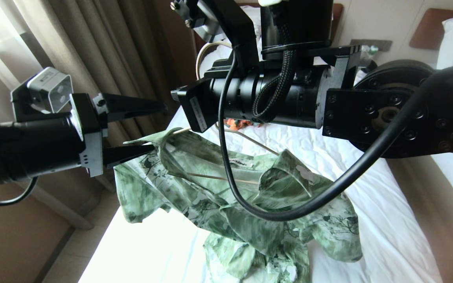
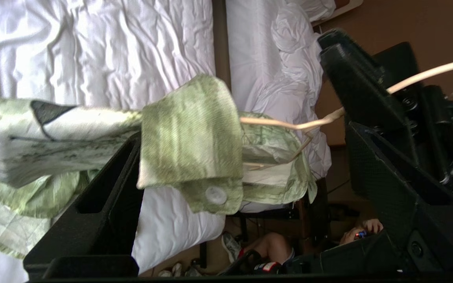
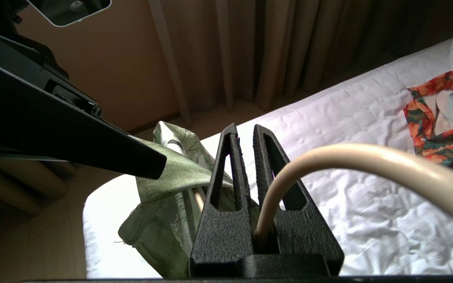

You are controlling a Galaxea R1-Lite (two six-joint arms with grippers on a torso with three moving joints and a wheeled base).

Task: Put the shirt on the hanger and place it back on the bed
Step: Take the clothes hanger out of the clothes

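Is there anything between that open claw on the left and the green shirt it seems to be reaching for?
Nothing visible. The open left gripper is right at the shirt: a shoulder fold lies against its lower finger and sticks up between its fingers. The right gripper, shut on the hanger, holds it up over the bed.

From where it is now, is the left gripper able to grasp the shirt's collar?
Probably yes. The left gripper is open, and the shirt collar edge lies right at its lower fingertip with nothing between. The right gripper, shut on the hanger, holds everything up above the bed.
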